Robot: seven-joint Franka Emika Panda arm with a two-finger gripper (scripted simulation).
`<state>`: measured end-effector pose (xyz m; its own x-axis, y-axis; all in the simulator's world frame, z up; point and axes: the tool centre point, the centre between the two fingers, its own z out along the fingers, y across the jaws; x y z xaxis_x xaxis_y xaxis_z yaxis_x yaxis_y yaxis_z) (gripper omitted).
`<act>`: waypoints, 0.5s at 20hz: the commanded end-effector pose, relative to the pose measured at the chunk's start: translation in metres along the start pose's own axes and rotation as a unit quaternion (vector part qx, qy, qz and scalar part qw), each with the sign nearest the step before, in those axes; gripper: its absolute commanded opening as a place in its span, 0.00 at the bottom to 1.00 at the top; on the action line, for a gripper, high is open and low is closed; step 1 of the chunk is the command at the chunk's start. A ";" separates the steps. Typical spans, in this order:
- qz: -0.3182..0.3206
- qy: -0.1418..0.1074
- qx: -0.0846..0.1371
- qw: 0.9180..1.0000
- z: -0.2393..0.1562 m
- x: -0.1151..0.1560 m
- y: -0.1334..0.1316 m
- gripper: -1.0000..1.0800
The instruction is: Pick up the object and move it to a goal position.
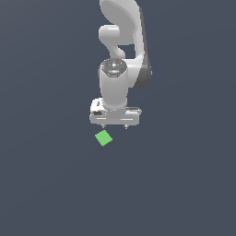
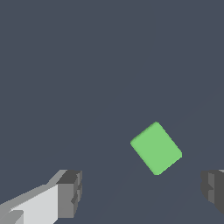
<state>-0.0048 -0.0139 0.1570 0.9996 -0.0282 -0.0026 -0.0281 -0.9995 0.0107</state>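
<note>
The object is a small bright green cube (image 1: 103, 138) lying flat on the dark grey surface, turned at an angle. My white gripper (image 1: 115, 126) hangs above and just behind it, a little toward the exterior view's right. In the wrist view the cube (image 2: 156, 148) lies ahead of the two dark fingertips (image 2: 70, 192), outside the gap between them. The gripper (image 2: 142, 190) is open wide with nothing between its fingers, and it does not touch the cube.
Only the plain dark grey surface (image 1: 55, 184) surrounds the cube. The white arm (image 1: 120, 41) rises behind the gripper toward the top of the exterior view.
</note>
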 end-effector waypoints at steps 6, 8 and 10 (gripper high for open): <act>-0.005 0.011 -0.001 1.000 -0.014 0.007 0.000 0.96; -0.008 0.020 -0.002 1.000 -0.025 0.012 0.000 0.96; -0.010 0.026 -0.003 1.000 -0.033 0.015 0.000 0.96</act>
<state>0.0073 -0.0143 0.1834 0.9991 -0.0118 0.0395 -0.0124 -0.9998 0.0154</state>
